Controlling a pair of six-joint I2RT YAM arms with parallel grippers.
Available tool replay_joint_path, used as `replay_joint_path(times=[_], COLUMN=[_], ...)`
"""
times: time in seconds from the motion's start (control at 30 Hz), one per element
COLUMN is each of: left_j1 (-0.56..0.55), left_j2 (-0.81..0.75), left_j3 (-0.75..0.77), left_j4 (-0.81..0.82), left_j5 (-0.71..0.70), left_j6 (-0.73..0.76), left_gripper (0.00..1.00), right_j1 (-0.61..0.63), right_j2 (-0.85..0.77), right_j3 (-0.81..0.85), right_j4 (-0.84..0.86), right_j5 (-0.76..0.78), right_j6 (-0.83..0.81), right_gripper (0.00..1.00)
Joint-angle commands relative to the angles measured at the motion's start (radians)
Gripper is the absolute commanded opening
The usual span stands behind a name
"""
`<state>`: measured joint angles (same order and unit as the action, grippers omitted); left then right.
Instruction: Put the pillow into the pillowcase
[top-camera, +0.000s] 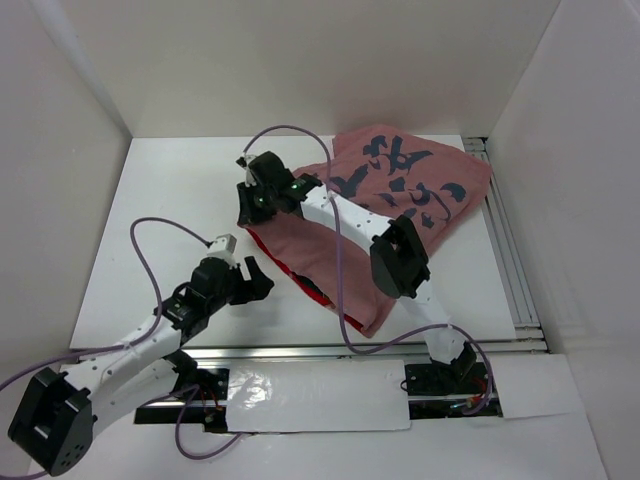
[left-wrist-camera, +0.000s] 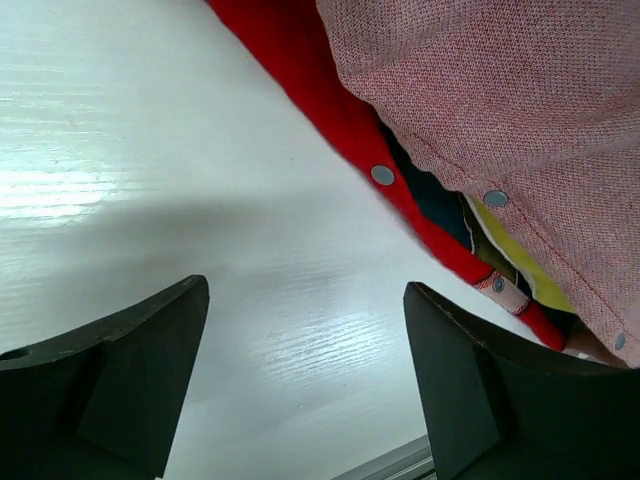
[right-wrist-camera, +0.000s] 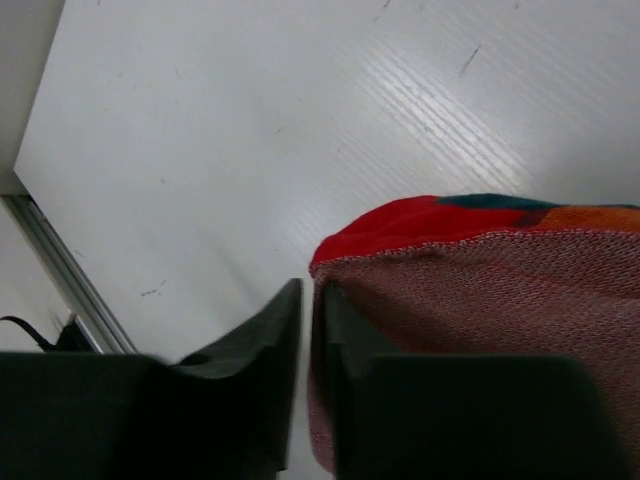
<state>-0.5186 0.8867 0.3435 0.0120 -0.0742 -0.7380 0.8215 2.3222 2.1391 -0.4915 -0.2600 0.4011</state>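
**A:** What could go wrong from here?

**B:** The right gripper is narrowed almost to nothing and looks to be pinching the pillowcase by a corner of its hem. That bite is thin. If the cloth slips free, the mouth falls flat.

**A:** And the left gripper?

**B:** Spread wide and holding nothing, over the white surface just beside the pillowcase's open edge. Coming in low, it might snag the snap studs or catch only the lower red layer.

**A:** What's inside the pillowcase?

**B:** A pale yellow sliver shows in its mouth, which I'd judge is part of its own patterned cloth. The pillowcase lies flat and seems empty.
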Motion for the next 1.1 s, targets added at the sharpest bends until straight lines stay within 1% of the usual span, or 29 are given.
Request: replay_joint_path(times=[0.0, 0.03, 0.07, 0.1, 0.13, 0.2, 0.23, 0.27, 0.3, 0.33, 0.37, 0.4, 0.43, 0.47, 0.5, 0.53, 0.57, 0.6, 0.63, 0.67, 0.73, 0.77, 0.8, 0.83, 0.87, 0.9, 0.97, 1.0, 1.07], left_j1=[0.003, 0.012, 0.012, 0.012, 0.012, 0.012, 0.012, 0.012, 0.012, 0.012, 0.012, -0.009, -0.024, -0.046, -0.096, -0.122, -0.15, -0.178, -0.229, -0.254, -0.302, -0.302, -0.311, -0.311, -0.311, -0.311, -0.32, -0.339, -0.366], left_j2=[-0.074, -0.074, -0.074, -0.074, -0.06, -0.02, -0.006, 0.009, 0.024, 0.052, 0.064, 0.076, 0.087, 0.101, 0.101, 0.11, 0.122, 0.132, 0.144, 0.159, 0.221, 0.244, 0.267, 0.288, 0.335, 0.36, 0.409, 0.458, 0.504], left_j3=[-0.005, -0.005, 0.011, 0.02, 0.029, 0.045, 0.055, 0.055, 0.055, 0.055, 0.055, 0.055, 0.055, 0.046, 0.046, 0.046, 0.046, 0.046, 0.046, 0.06, 0.071, 0.071, 0.062, 0.043, 0.005, -0.004, 0.005, 0.032, 0.061], left_j4=[0.025, -0.004, -0.016, -0.017, -0.026, -0.006, 0.009, 0.046, 0.066, 0.089, 0.144, 0.17, 0.198, 0.221, 0.242, 0.252, 0.252, 0.252, 0.252, 0.241, 0.252, 0.294, 0.331, 0.391, 0.466, 0.602, 0.658, 0.658, 0.686], left_j5=[-0.044, -0.065, -0.065, -0.065, -0.056, -0.003, 0.016, 0.037, 0.059, 0.11, 0.147, 0.209, 0.238, 0.257, 0.257, 0.248, 0.234, 0.217, 0.174, 0.153, 0.126, 0.126, 0.145, 0.154, 0.21, 0.237, 0.251, 0.226, 0.197], left_j6=[-0.027, -0.027, -0.027, -0.027, -0.027, -0.027, -0.027, -0.018, -0.018, 0.003, 0.018, 0.032, 0.069, 0.084, 0.095, 0.118, 0.118, 0.13, 0.131, 0.12, 0.091, 0.06, 0.031, 0.011, -0.01, -0.023, -0.053, -0.084, -0.093], left_gripper=[0.91, 0.93, 0.96, 0.97, 1.0, 1.0, 1.0, 1.0, 0.93, 0.89, 0.85, 0.76, 0.72, 0.69, 0.65, 0.63, 0.63, 0.59, 0.55, 0.46, 0.24, 0.11, 0.0, 0.0, 0.0, 0.0, 0.0, 0.0, 0.0], right_j1=[0.036, 0.036, 0.036, 0.036, 0.036, 0.036, 0.036, 0.036, 0.025, 0.016, -0.01, -0.024, -0.038, -0.048, -0.057, -0.058, -0.058, -0.058, -0.048, -0.048, -0.029, -0.019, 0.01, 0.022, 0.036, 0.051, 0.094, 0.106, 0.116], right_j2=[0.0, 0.0, -0.015, -0.029, -0.068, -0.121, -0.189, -0.228, -0.271, -0.364, -0.415, -0.469, -0.579, -0.634, -0.69, -0.798, -0.849, -0.898, -0.988, -1.027, -1.092, -1.139, -1.156, -1.172, -1.181, -1.181, -1.19, -1.19, -1.19], right_j3=[0.035, 0.035, 0.035, 0.019, 0.007, -0.052, -0.083, -0.12, -0.215, -0.269, -0.389, -0.454, -0.516, -0.635, -0.69, -0.744, -0.846, -0.893, -0.935, -0.971, -1.065, -1.093, -1.123, -1.183, -1.208, -1.226, -1.249, -1.263, -1.277], right_j4=[-0.025, -0.035, -0.035, -0.035, -0.035, -0.012, -0.012, 0.022, 0.039, 0.071, 0.091, 0.111, 0.129, 0.143, 0.143, 0.143, 0.121, 0.101, 0.075, 0.003, -0.08, -0.16, -0.188, -0.208, -0.228, -0.266, -0.301, -0.315, -0.341], right_j5=[-0.028, -0.018, -0.018, -0.018, -0.018, -0.007, 0.01, 0.037, 0.053, 0.076, 0.085, 0.085, 0.097, 0.116, 0.14, 0.169, 0.232, 0.261, 0.283, 0.313, 0.34, 0.34, 0.34, 0.34, 0.331, 0.331, 0.35, 0.391, 0.404], right_j6=[-0.048, -0.057, -0.058, -0.07, -0.079, -0.079, -0.088, -0.088, -0.088, -0.076, -0.065, -0.056, -0.056, -0.056, -0.056, -0.073, -0.083, -0.084, -0.07, -0.07, -0.029, -0.003, 0.016, 0.036, 0.068, 0.086, 0.123, 0.155, 0.165], right_gripper=[0.21, 0.36, 0.46, 0.53, 0.62, 0.71, 0.78, 0.87, 0.88, 0.89, 0.9, 0.9, 0.9, 0.9, 0.9, 0.9, 0.9, 0.9, 0.9, 0.9, 0.89, 0.87, 0.86, 0.86, 0.86, 0.86, 0.84, 0.84, 0.84])
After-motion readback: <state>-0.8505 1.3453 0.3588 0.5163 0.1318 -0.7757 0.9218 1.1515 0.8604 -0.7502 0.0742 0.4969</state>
